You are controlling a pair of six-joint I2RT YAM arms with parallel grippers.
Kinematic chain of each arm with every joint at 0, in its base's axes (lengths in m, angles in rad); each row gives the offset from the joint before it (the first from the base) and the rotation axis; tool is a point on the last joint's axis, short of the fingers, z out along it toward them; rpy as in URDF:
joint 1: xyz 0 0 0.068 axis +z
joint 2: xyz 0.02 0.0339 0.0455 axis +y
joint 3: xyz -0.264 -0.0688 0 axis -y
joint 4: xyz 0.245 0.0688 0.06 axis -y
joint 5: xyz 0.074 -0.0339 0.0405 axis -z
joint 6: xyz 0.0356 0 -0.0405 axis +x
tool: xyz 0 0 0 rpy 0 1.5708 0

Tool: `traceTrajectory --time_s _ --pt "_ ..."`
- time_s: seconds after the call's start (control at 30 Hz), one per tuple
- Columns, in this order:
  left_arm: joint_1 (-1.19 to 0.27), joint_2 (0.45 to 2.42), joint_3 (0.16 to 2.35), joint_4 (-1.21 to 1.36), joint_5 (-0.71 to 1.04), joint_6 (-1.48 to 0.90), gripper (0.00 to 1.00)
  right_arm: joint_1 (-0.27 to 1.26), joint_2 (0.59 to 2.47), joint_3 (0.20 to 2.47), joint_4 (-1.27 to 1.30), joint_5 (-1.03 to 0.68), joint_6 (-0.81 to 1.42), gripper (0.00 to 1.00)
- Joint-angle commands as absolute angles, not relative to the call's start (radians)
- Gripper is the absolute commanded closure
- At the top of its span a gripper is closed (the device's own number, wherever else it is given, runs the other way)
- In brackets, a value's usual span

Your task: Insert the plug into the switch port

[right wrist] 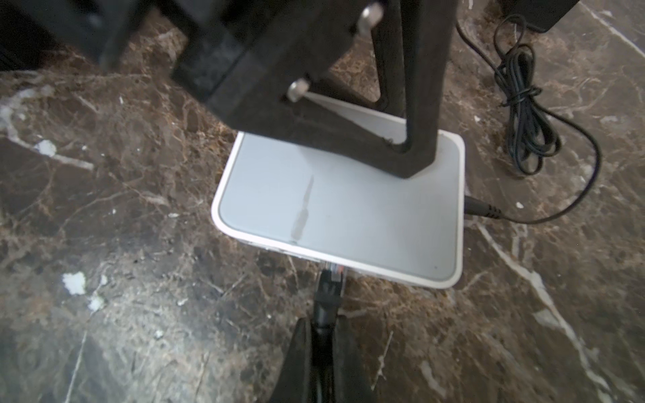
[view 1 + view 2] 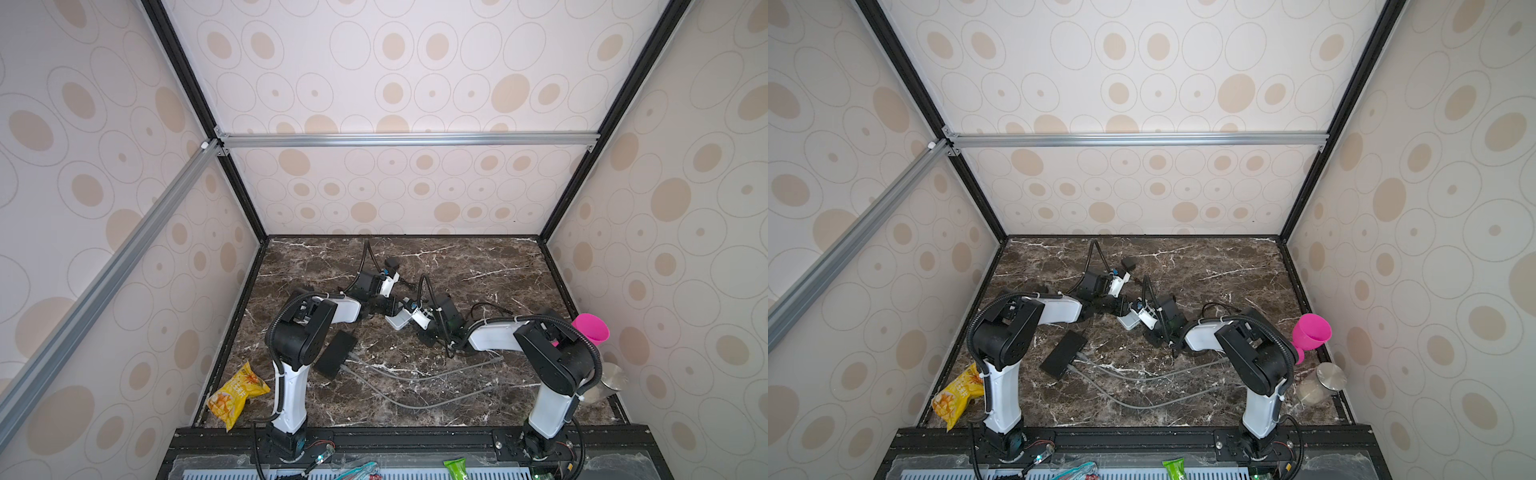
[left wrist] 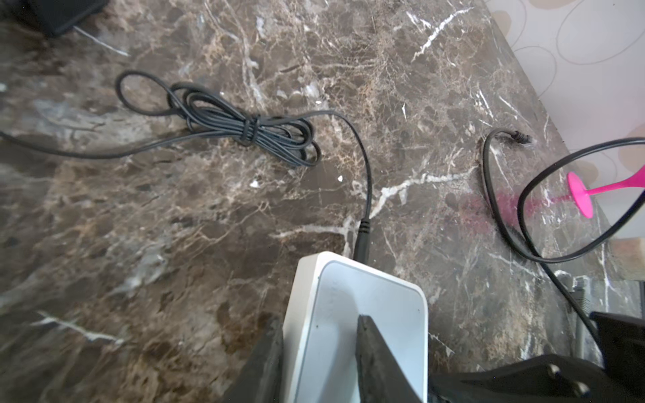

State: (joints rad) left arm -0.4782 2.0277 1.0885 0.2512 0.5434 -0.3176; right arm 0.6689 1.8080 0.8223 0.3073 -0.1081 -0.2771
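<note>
1. The right gripper [image 1: 323, 326] is nearest. Its jaws are pinched almost closed on the black, rubbery sleeve of the Ethernet plug [image 1: 333, 275]. That sleeve looks soft and round, so under a push it could roll or slide between the jaws and leave the plug crooked.
2. The plug's tip is clear, hard, square-cut plastic. It touches the side wall of the network switch [image 1: 331, 209], but the rim hides the port, so I cannot tell whether the tip has entered. If it sits slightly off, it would jam on the wall instead of going in.
3. In both top views the switch sits about mid-frame in the lower half. It is a flat box with rounded corners, a glossy white rim and a smooth pale-grey top. It is held tilted up off the polished, marble-patterned counter [image 1: 104, 209].
4. The left gripper [image 3: 318, 324] is set narrow. One matte black finger is on the switch's top face and the other on its underside — steadying it. If that hold is light, the insertion push may shove or pivot the box.
5. Farthest is a barrel power plug [image 1: 481, 209], seated in the adjacent side. Its thin cord [image 1: 523, 115] is tied in a bundle and could tug if the switch shifts.
</note>
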Motion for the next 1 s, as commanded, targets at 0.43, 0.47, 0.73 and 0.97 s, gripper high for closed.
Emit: traceTrajectory --time_s 0.43,0.47,0.73,0.97 --pt "-0.732 2.056 0.926 0.037 0.808 -0.382 0.66 0.728 1.796 0.939 0.757 0.029 -0.119 1.00" --pt "-0.733 2.055 0.924 0.036 0.806 -0.383 0.66 0.728 1.798 0.938 0.754 0.018 -0.107 1.00" --pt "-0.734 2.047 0.913 0.043 0.811 -0.386 0.66 0.725 1.807 0.982 0.644 0.093 0.000 1.00" --pt "-0.734 2.055 0.925 0.034 0.816 -0.379 0.66 0.699 1.780 0.997 0.469 -0.413 -0.400 1.00"
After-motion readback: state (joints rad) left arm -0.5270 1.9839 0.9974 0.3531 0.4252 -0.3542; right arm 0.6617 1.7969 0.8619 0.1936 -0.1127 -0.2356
